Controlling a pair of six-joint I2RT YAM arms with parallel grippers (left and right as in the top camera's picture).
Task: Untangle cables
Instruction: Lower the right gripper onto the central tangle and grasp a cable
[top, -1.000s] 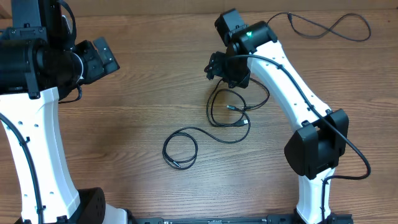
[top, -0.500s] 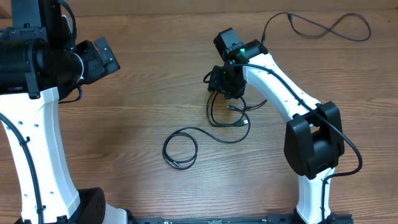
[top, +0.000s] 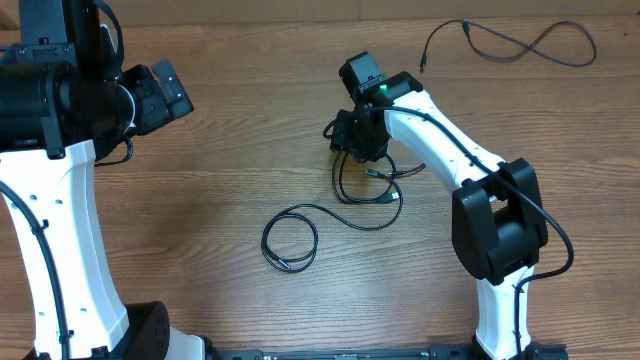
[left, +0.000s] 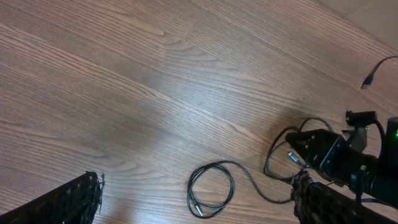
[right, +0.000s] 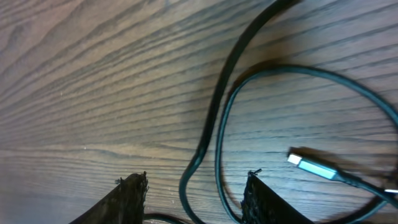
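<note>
A small tangle of thin black cables (top: 372, 185) lies at the table's middle, with a silver plug (right: 314, 168) showing close up in the right wrist view. One cord runs left from it into a coiled loop (top: 290, 240), also in the left wrist view (left: 211, 190). A separate cable (top: 520, 42) lies at the far right. My right gripper (top: 347, 138) is low over the tangle's upper edge, open, with two cable strands (right: 214, 143) between its fingertips (right: 194, 186). My left gripper (top: 165, 92) is raised at the far left, open and empty (left: 196, 199).
The white right arm (top: 450, 140) reaches over the table from its base (top: 500, 235) at the front right. The left arm's base (top: 224, 355) stands at the front left. Bare wood lies between the left arm and the coiled loop.
My right gripper has moved a little left and toward the tangle, the arm folding inward. The cables and the left arm have not moved.
</note>
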